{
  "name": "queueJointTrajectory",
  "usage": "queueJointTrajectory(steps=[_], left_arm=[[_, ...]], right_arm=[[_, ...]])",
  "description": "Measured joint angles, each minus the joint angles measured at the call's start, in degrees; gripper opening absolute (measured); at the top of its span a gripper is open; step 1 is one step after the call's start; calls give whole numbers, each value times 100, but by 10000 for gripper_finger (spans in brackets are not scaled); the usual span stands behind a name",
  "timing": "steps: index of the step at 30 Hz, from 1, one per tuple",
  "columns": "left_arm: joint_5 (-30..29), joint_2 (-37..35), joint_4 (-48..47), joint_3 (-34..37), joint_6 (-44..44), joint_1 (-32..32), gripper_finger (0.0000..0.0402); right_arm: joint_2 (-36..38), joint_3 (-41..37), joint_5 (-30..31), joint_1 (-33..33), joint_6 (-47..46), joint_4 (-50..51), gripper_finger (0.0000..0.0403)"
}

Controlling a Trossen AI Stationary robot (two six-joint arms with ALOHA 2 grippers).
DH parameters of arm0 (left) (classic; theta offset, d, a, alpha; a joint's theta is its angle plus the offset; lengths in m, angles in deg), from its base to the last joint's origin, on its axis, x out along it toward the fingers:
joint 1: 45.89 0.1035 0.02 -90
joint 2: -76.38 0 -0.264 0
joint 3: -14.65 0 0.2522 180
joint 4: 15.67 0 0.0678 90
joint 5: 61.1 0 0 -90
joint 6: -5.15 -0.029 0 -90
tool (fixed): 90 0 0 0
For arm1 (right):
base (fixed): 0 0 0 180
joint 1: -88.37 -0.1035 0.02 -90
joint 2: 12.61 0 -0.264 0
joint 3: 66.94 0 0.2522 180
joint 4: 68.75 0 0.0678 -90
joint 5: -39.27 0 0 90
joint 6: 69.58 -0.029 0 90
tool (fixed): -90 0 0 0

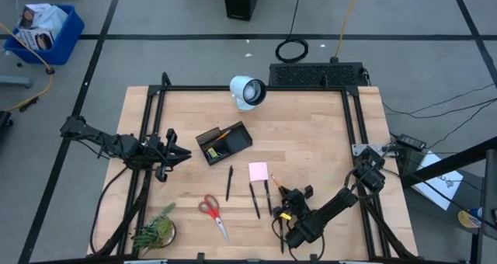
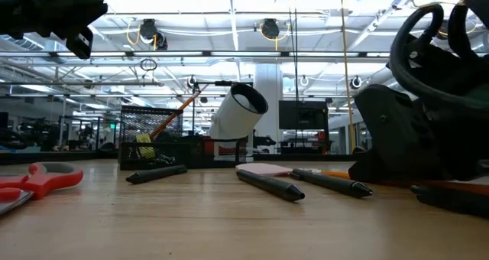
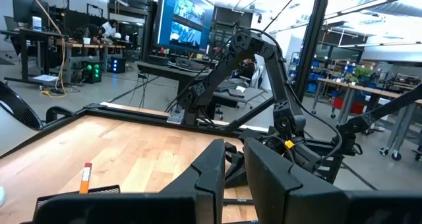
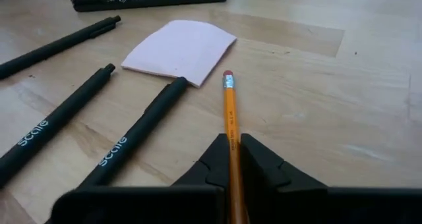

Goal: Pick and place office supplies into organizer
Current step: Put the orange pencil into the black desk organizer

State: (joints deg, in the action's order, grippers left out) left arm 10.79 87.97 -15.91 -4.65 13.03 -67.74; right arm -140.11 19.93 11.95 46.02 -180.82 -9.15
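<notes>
My right claw (image 4: 232,159) is clenched on the orange pencil (image 4: 230,115), low at the tabletop (image 1: 311,140) beside the pens. The pencil's long axis runs straight out ahead of the claw, eraser leading toward the pink pad (image 4: 179,49). The organizer (image 1: 224,143) lies beyond the pad, nearer my left claw (image 1: 172,153), which waits slightly open and empty at the left edge.
</notes>
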Motion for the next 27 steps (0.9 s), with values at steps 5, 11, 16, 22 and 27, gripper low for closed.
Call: queueJointTrajectory(steps=[5,11,16,22,27], left_arm=[[0,0,0,0,0,1,63],[0,0,0,0,0,0,63],[0,1,0,0,1,1,63],[0,0,0,0,0,1,63],[0,0,0,0,0,0,63]], right_arm=[[55,1,284,16,157,29,14],[109,3,1061,37,250,-7,15],[127,10,1561,85,390,-96,15],[127,12,2132,109,893,-747,15],[132,12,2623,105,1646,-1389,15]])
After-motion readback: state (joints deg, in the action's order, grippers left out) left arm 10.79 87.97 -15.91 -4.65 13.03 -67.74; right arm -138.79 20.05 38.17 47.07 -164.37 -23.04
